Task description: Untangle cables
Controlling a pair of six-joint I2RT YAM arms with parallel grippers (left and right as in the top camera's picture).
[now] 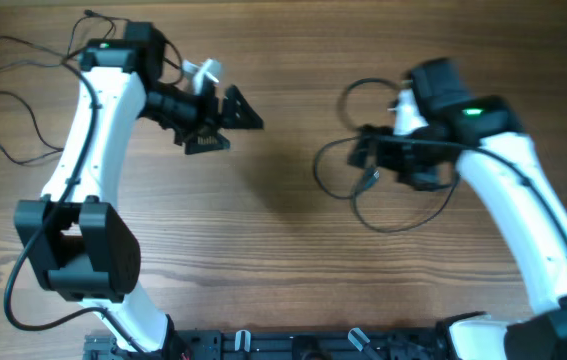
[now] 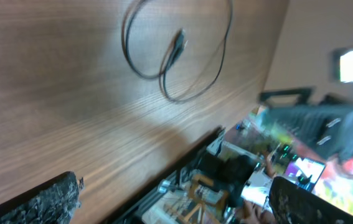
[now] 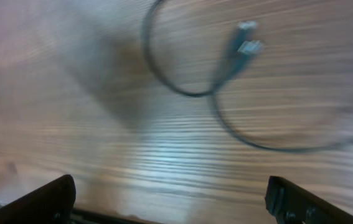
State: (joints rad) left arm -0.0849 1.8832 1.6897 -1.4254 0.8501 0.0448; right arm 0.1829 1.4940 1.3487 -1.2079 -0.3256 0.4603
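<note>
While the left gripper [image 2: 176, 193] and right gripper [image 3: 170, 199] are both held wide open and empty, the cables [image 3: 182, 93] are found partly separated, with strands by the table's [image 1: 283, 250] left edge and crossed loops right of centre judged still to be sorted.

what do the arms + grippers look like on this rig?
The left arm and right arm have white tubular links and black joint housings. Each carries a green light near the wrist. The left gripper and right gripper are black and two-fingered; the fingers look rough-textured. A black cable loops by the left arm's base.
</note>
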